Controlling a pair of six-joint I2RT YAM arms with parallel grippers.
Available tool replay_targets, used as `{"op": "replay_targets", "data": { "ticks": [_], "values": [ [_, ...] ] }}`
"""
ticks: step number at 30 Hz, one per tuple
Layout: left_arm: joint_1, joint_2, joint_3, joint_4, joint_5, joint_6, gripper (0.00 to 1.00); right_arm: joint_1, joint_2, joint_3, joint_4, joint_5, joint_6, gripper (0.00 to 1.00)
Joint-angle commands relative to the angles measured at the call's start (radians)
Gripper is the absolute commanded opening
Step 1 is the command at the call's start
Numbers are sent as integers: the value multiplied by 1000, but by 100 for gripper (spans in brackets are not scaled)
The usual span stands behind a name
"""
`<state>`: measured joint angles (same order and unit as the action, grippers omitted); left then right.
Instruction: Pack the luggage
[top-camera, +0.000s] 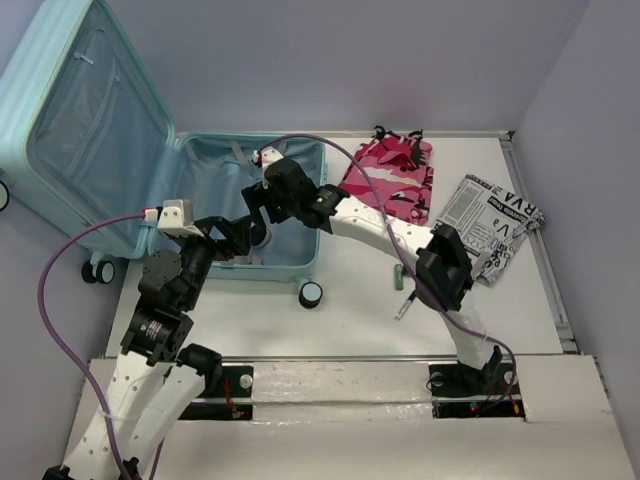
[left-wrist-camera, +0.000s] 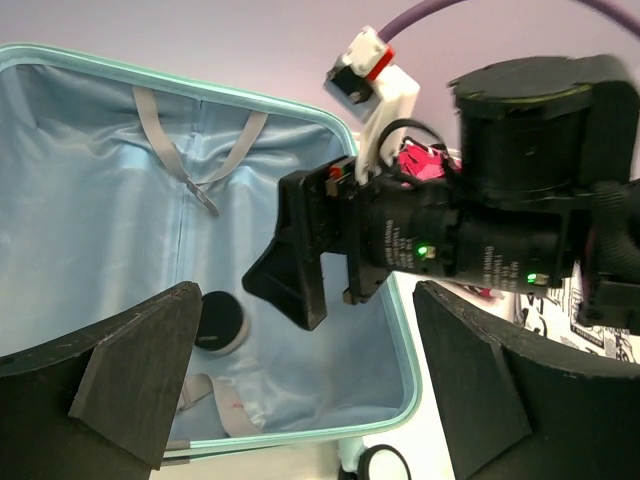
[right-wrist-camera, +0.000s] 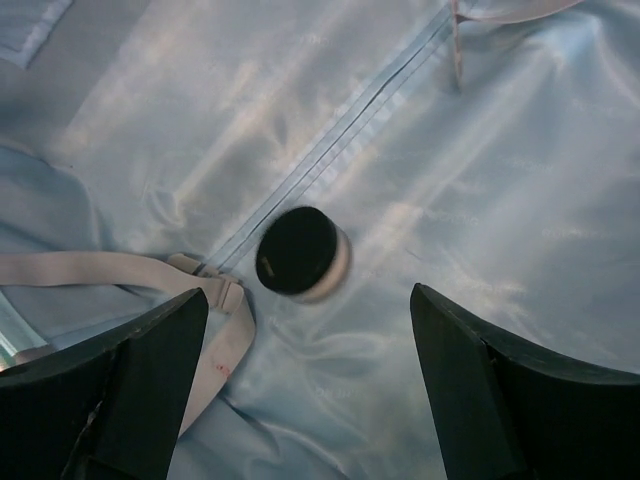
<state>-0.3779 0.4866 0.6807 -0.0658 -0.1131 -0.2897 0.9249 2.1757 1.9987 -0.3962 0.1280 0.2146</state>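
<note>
The luggage (top-camera: 90, 120) is lying open at the left of the desk (top-camera: 350, 315), its lid leaning on the wall. My left gripper (left-wrist-camera: 312, 395) is hovering by its near rim, spread wide and empty. My right gripper (right-wrist-camera: 300, 390) is hanging open above a black-capped jar (right-wrist-camera: 300, 252) on the lining, which I judge already packed. A pink camouflage garment (top-camera: 392, 175) is waiting on the right.

You can read only big black letters, roughly "RVA" and "Va", on the newsprint-patterned cloth (top-camera: 495, 225) by the tabletop's (top-camera: 350, 320) right edge; its finer print is too small to read.
</note>
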Motion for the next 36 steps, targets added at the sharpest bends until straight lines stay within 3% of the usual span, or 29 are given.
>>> {"op": "replay_targets", "data": {
  "ticks": [1,5,8,14,18,26,36],
  "values": [
    [4,-3,29,41,3,1,99,8,-148,-32,25,70,-24,88],
    [4,-3,26,43,9,3,99,-3,-270,-141,25,142,-14,83],
    [4,-5,26,44,15,3,99,-41,-436,-329,34,209,18,73],
    [2,-6,23,52,42,4,99,-248,-839,-849,45,245,167,48],
    [0,-2,22,58,55,6,99,-406,-997,-1081,20,226,262,41],
    [-4,1,19,60,66,6,99,-558,-999,-1223,3,223,295,40],
    [-15,1,19,58,78,7,99,-558,-849,-1213,160,75,284,38]
  ]
}}
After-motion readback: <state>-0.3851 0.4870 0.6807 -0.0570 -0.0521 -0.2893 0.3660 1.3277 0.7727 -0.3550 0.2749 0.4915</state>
